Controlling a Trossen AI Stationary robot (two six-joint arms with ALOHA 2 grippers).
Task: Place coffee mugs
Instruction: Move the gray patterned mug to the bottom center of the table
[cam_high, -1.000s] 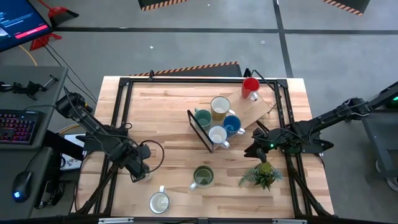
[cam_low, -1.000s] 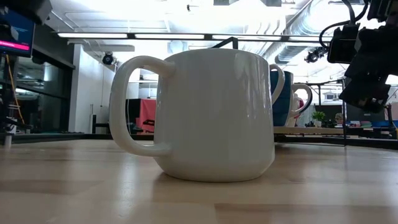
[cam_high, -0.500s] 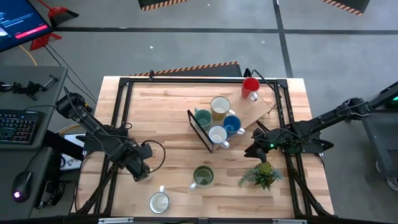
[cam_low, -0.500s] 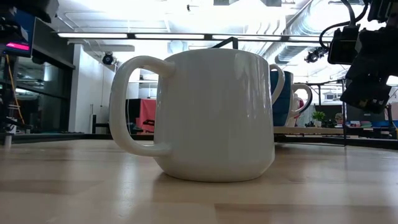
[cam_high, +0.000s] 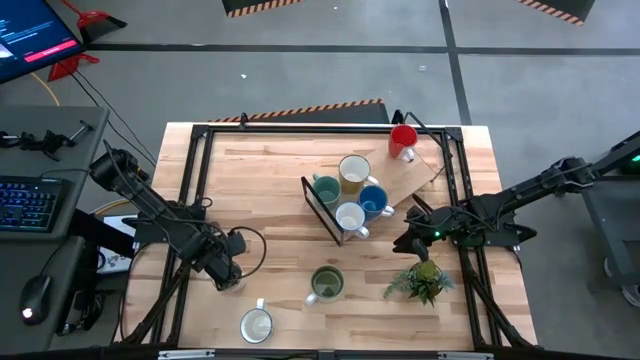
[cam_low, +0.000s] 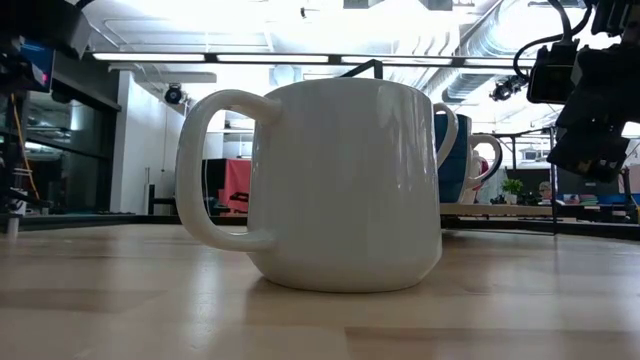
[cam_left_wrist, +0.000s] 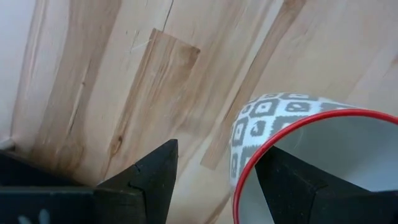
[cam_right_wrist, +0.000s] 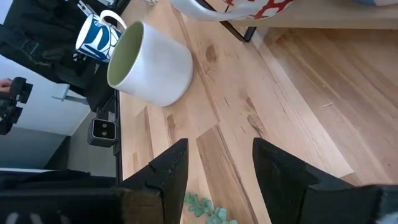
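My left gripper (cam_high: 228, 278) hangs low over the table's left part, open. In its wrist view a grey-and-white patterned mug with a red rim (cam_left_wrist: 267, 121) stands between its fingers (cam_left_wrist: 217, 146); the gripper hides this mug in the high view. My right gripper (cam_high: 405, 240) waits open (cam_right_wrist: 217, 146) at the table's right, above the plant. Teal (cam_high: 326, 190), cream-yellow (cam_high: 354, 172), blue (cam_high: 373, 200) and white (cam_high: 349, 216) mugs cluster mid-table. A red mug (cam_high: 403, 138) stands far right, an olive green one (cam_high: 326, 283) nearer, and a white one (cam_high: 256, 324) by the near edge. My left gripper straddles the patterned mug's wall near the rim (cam_left_wrist: 239, 171). One finger (cam_left_wrist: 292, 186) is inside the mouth, close against the wall. The other finger (cam_left_wrist: 149, 177) is outside, with a gap to the wall. I cannot tell whether the inner finger touches.
A slanted wooden board (cam_high: 410, 175) and a black wire frame (cam_high: 318, 205) border the mug cluster. The potted plant (cam_high: 420, 282) sits just below my right gripper. Black rails (cam_high: 300, 128) run along the table's edges. The white mug (cam_low: 340, 185) fills the low view. Bare wood lies between the olive mug and my left gripper.
My left arm has shifted slightly toward the table's right; a dark part of it comes farther into the low view's upper left corner.
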